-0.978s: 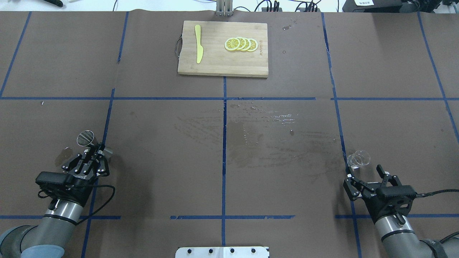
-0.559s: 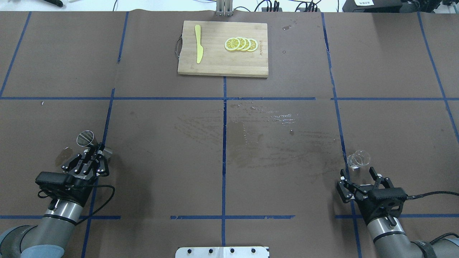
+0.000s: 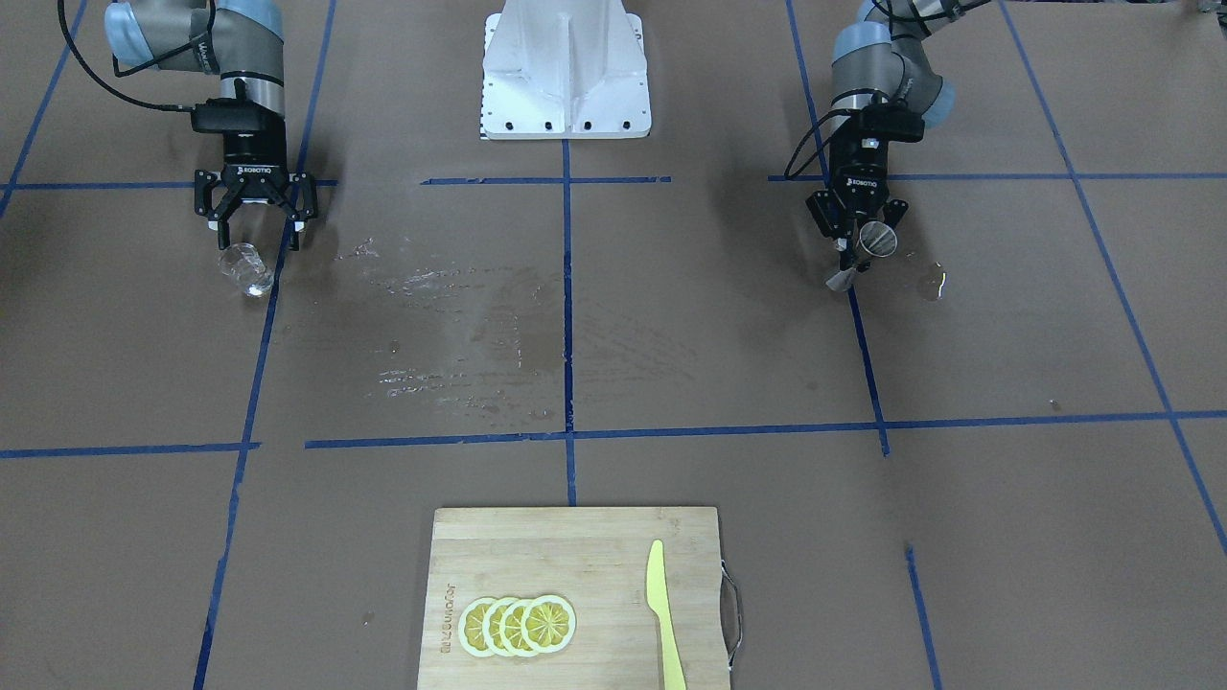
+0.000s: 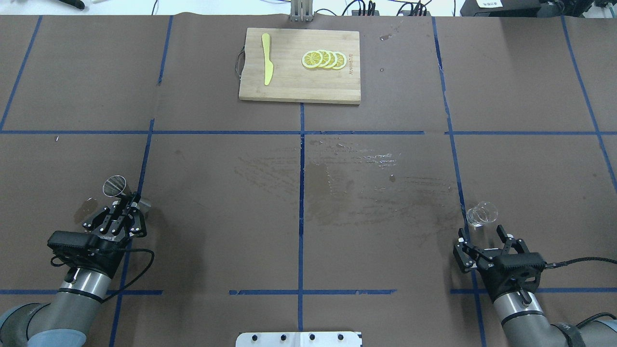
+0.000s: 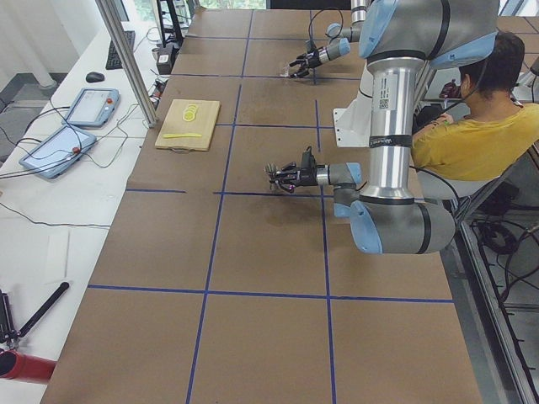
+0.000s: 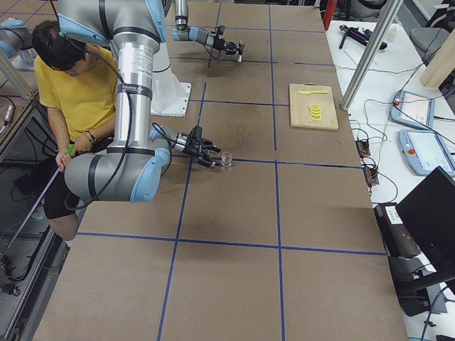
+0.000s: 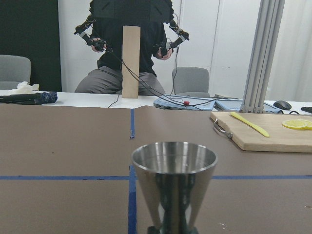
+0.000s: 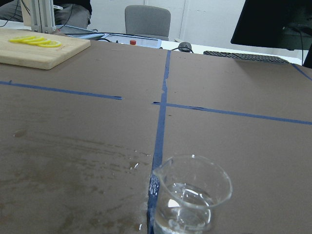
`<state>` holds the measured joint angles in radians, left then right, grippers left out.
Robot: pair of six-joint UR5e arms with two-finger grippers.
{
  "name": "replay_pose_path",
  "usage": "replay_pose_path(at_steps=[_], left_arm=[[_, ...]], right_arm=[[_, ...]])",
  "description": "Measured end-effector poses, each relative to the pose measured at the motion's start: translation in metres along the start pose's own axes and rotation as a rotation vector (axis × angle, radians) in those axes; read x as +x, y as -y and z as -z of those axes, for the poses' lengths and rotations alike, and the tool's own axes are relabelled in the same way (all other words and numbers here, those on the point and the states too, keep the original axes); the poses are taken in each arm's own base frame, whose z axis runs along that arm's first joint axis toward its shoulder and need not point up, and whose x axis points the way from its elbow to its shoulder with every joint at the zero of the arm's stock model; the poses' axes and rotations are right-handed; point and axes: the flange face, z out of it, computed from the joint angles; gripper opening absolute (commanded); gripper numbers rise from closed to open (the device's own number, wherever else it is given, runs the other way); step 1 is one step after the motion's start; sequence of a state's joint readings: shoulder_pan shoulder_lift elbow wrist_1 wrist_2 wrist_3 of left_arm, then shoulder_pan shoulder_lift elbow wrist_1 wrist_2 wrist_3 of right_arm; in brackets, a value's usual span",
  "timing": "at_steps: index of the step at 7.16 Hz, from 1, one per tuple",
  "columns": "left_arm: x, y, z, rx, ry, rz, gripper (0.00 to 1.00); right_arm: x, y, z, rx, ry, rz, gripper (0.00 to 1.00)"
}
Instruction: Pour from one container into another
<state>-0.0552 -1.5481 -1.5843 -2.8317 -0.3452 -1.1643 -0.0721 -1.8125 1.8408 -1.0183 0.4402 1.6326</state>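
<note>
My left gripper [image 4: 130, 201] is shut on the waist of the steel jigger [image 4: 115, 186] at the near left of the table; from across the table the left gripper [image 3: 856, 247] and jigger [image 3: 877, 240] appear at the right. In the left wrist view the jigger [image 7: 174, 180] stands upright with its mouth up. The clear glass cup [image 4: 481, 214] stands on the table at the near right with a little clear liquid in it [image 8: 191, 200]. My right gripper [image 4: 482, 232] is open just behind the cup, fingertips short of it; the cup [image 3: 245, 266] lies just beyond the right gripper [image 3: 255, 235].
A wooden cutting board [image 4: 299, 86] with lemon slices [image 4: 324, 59] and a yellow knife [image 4: 266, 59] lies at the far middle. Wet streaks [image 4: 356, 159] mark the table's centre. A small wet patch [image 4: 86, 208] lies by the jigger. A seated person [image 5: 488, 126] is behind the robot.
My right gripper has shifted a little to the left and back, lining up behind the glass cup, and is still moving slowly. The left gripper and jigger have not moved.
</note>
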Motion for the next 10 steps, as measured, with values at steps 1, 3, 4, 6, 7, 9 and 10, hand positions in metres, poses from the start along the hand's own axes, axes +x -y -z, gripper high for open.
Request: replay_pose_path(at_steps=[1,3,4,6,7,9,10], left_arm=[[0.000,0.000,0.000,0.000,0.000,0.000,0.00],[0.000,0.000,0.000,0.000,0.000,-0.001,0.00],[0.000,0.000,0.000,0.000,0.000,-0.001,0.00],[0.000,0.000,0.000,0.000,0.000,-0.002,0.00],[0.000,0.000,0.000,0.000,0.000,-0.002,0.00],[0.000,0.000,0.000,0.000,0.000,-0.002,0.00],[0.000,0.000,0.000,0.000,0.000,-0.003,0.00]], right_arm=[[0.002,0.002,-0.003,0.005,-0.008,0.003,0.91],[0.001,0.005,-0.008,0.007,-0.017,0.002,0.91],[0.001,0.007,-0.012,0.004,-0.026,0.003,0.90],[0.002,0.004,-0.019,0.000,-0.038,0.008,0.85],[0.001,0.003,-0.020,0.000,-0.040,0.006,0.79],[0.000,0.003,-0.022,-0.004,-0.042,0.003,0.73],[0.001,0.003,-0.023,-0.006,-0.044,0.003,0.74]])
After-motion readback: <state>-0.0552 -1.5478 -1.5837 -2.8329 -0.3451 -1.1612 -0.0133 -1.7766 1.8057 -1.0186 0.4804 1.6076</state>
